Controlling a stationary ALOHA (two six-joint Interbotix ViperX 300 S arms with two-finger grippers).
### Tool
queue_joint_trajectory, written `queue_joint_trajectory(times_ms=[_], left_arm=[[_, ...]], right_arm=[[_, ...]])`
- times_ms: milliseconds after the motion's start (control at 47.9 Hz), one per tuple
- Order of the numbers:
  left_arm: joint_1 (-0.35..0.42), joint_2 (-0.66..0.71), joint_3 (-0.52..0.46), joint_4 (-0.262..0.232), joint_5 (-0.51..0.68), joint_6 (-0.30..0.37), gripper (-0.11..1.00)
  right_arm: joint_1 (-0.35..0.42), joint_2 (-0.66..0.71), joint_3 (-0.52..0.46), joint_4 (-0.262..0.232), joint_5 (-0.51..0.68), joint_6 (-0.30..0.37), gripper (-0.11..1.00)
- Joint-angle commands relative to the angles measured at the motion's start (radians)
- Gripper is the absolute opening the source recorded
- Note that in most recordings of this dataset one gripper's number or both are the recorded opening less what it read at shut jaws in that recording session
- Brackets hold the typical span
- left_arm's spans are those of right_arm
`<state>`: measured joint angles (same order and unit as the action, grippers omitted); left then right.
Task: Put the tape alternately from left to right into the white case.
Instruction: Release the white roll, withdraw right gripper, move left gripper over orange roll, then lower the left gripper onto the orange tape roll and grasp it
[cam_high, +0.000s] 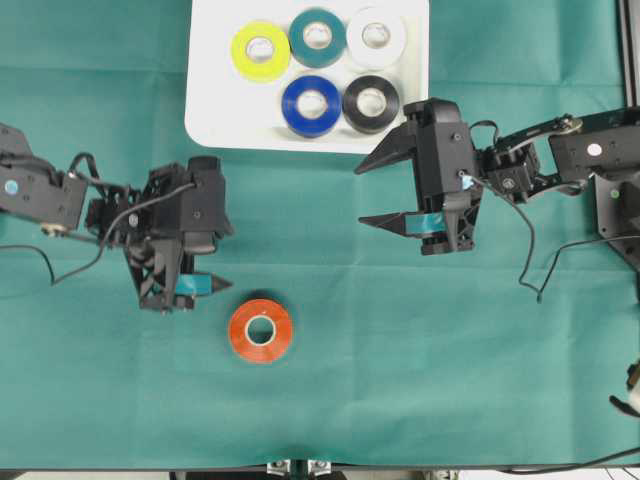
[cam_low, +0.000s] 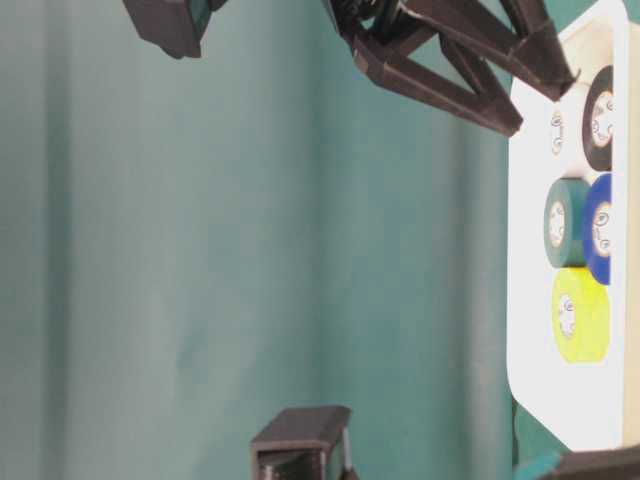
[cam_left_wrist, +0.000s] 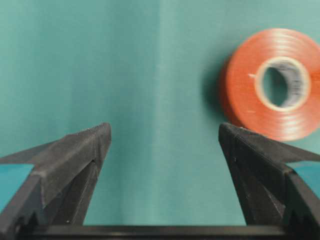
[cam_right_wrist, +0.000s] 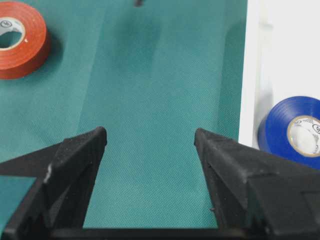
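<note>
Five rolls of tape lie in the white case (cam_high: 210, 125) at the back: yellow (cam_high: 243, 52), teal (cam_high: 317, 57) and white (cam_high: 376, 57) in the far row, blue (cam_high: 311, 125) and black (cam_high: 371, 122) in front. An orange-red roll (cam_high: 237, 331) lies flat on the green cloth. My left gripper (cam_high: 186, 292) hangs open just up and left of it; in the left wrist view the roll (cam_left_wrist: 240, 85) sits beyond the right fingertip, outside the jaws (cam_left_wrist: 165, 132). My right gripper (cam_high: 360, 196) stands open and empty beside the case's front right corner, over bare cloth (cam_right_wrist: 150, 135).
Green cloth covers the table. The right wrist view shows the case's rim (cam_right_wrist: 250, 75) and the blue roll (cam_right_wrist: 280, 132) to the right, the orange-red roll (cam_right_wrist: 25, 55) far left. The table-level view shows the case (cam_low: 530, 330) at the right with my right gripper (cam_low: 543, 100) near it.
</note>
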<state>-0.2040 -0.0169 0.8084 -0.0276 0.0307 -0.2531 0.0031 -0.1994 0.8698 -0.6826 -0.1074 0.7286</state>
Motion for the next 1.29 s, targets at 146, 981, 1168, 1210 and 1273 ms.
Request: queue_joint_trajectory(times_ms=[146, 981, 1168, 1210, 1273], left_arm=[[-0.052, 0.043, -0.064, -0.002, -0.005, -0.1, 0.72], [-0.077, 0.163, -0.222, -0.003, 0.149, -0.149, 0.72], [-0.078, 0.183, -0.23, -0.002, 0.181, -0.255, 0.72], [-0.078, 0.186, -0.232, -0.002, 0.189, -0.275, 0.72], [-0.078, 0.187, -0.233, -0.002, 0.199, -0.293, 0.72]], right_arm=[[0.003, 0.0, -0.009, 0.003, -0.011, 0.0, 0.79], [0.005, 0.023, -0.006, 0.003, -0.012, 0.0, 0.79], [0.005, 0.023, -0.006, 0.003, -0.012, 0.0, 0.79], [0.005, 0.023, -0.006, 0.003, -0.011, 0.0, 0.79], [0.005, 0.023, -0.006, 0.003, -0.012, 0.0, 0.79]])
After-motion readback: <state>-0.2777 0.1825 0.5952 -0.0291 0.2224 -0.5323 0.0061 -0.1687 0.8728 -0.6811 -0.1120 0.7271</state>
